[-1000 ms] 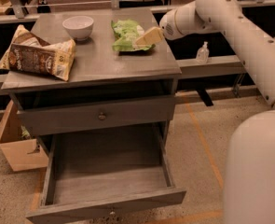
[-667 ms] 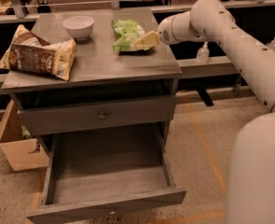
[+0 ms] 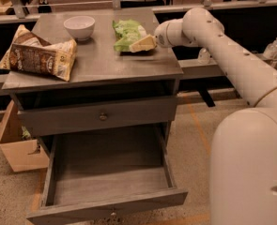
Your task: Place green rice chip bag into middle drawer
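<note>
- A tan-and-brown chip bag [image 3: 37, 55] lies at the nine o'clock edge of the grey cabinet top [image 3: 100, 62].
- A white bowl [image 3: 79, 26] stands at eleven o'clock.
- The middle drawer [image 3: 110, 184] is pulled out at the frame's six o'clock, plank floor showing.
- The green rice chip bag [image 3: 127, 34] lies on the cabinet top at one o'clock.
- The gripper [image 3: 142, 43] meets the bag's four o'clock corner; whether it is apart or clamped cannot be told.
</note>
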Robot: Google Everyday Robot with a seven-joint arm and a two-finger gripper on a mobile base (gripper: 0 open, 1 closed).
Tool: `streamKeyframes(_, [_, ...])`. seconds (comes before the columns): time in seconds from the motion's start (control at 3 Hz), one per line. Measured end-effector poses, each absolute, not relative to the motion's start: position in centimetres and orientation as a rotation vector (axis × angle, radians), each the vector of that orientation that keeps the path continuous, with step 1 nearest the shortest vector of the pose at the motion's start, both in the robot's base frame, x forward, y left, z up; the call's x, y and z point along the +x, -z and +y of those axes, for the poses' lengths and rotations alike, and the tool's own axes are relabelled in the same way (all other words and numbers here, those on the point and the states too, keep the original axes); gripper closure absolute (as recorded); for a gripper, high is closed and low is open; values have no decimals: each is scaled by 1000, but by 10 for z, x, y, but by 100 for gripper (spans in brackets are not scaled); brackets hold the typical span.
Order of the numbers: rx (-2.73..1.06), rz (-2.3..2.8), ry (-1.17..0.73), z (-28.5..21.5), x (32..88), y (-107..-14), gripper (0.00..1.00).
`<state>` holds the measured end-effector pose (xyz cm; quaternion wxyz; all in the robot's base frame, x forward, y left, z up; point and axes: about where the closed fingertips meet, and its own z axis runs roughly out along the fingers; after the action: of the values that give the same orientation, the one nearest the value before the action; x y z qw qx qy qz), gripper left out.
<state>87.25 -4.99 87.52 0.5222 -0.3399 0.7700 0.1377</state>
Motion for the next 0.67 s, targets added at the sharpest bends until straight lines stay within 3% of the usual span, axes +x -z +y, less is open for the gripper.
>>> streamKeyframes(0.33, [-833,1833,-322,-42,891,-872,0])
streamKeyframes(0.67, [-870,1826,-327,-30,904,-868,18])
